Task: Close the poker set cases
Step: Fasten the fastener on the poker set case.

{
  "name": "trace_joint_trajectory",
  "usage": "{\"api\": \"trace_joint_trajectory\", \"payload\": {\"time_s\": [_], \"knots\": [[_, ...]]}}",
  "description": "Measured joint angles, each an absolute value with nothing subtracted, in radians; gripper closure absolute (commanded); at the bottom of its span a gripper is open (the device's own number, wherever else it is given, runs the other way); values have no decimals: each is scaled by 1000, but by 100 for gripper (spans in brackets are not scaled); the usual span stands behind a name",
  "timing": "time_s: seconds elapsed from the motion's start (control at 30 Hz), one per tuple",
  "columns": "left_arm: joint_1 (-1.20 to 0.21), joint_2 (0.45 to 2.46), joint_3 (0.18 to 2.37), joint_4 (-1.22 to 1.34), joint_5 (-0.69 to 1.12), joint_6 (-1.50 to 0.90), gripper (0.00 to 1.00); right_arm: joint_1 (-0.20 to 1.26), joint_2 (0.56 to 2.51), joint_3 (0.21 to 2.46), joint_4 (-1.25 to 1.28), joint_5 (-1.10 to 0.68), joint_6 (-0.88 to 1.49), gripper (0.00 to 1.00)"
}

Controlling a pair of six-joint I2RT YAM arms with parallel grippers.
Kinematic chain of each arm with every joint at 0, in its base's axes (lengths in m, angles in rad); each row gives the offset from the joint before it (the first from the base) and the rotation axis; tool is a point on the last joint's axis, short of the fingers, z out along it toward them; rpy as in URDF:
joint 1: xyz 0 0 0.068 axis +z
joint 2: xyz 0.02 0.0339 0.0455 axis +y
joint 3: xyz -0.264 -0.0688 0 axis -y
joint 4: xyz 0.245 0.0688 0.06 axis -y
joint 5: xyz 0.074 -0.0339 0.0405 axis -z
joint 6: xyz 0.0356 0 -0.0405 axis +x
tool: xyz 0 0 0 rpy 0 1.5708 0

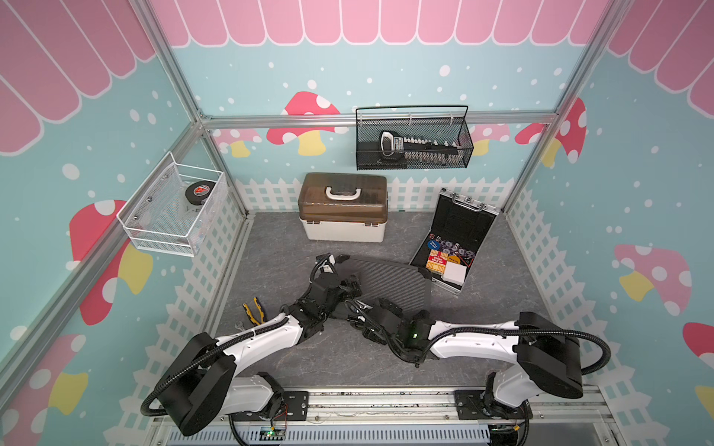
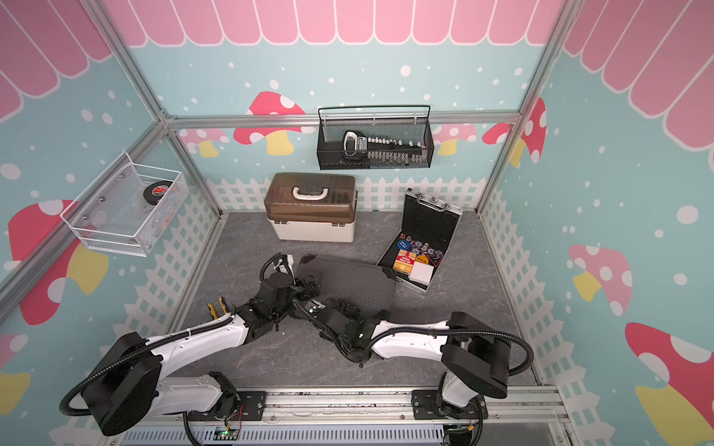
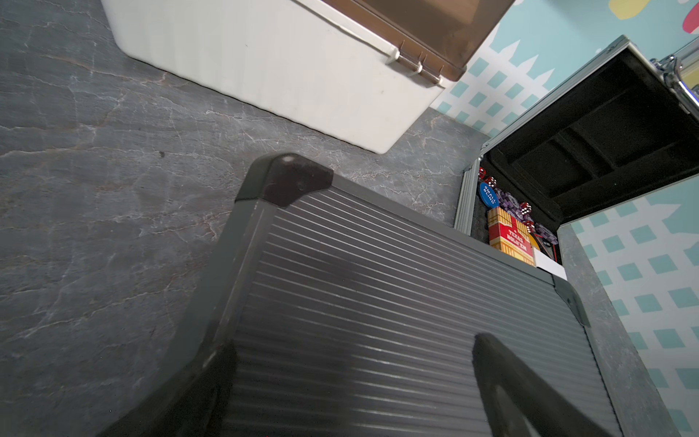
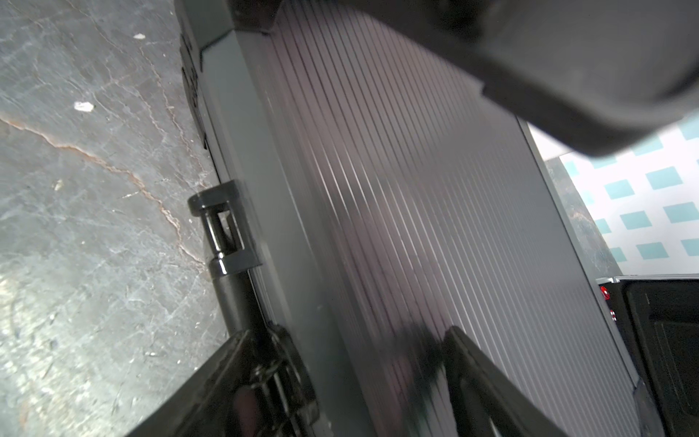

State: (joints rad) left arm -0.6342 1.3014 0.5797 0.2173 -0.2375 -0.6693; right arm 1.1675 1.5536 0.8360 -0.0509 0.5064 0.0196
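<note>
The larger black ribbed poker set case [image 1: 398,282] [image 2: 355,280] lies flat mid-table with its lid down. My left gripper [image 1: 352,285] [image 3: 351,397] hovers open over the lid's left part, fingers spread wide above the ribs. My right gripper [image 1: 386,304] [image 4: 370,386] is open at the case's near edge. One of its fingers [image 4: 242,386] is beside the handle [image 4: 223,234] and the other rests over the lid. The smaller silver poker set case [image 1: 463,220] [image 3: 605,143] stands open to the right, its lid upright, with chips, dice and a red card box in its base.
A cream box with a brown lid [image 1: 343,208] stands behind the black case. Yellow-handled pliers [image 1: 253,311] lie left of my left arm. A black wire basket [image 1: 413,139] hangs on the back wall. A white mesh basket [image 1: 174,208] holding a puck hangs on the left wall.
</note>
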Motion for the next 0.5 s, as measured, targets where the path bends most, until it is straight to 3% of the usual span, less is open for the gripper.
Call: {"api": "trace_joint_trajectory", "payload": {"time_s": [0.5], "knots": [[-622, 1266, 542, 242, -228, -669, 1, 1226, 1654, 918, -128, 671, 67, 27]]}}
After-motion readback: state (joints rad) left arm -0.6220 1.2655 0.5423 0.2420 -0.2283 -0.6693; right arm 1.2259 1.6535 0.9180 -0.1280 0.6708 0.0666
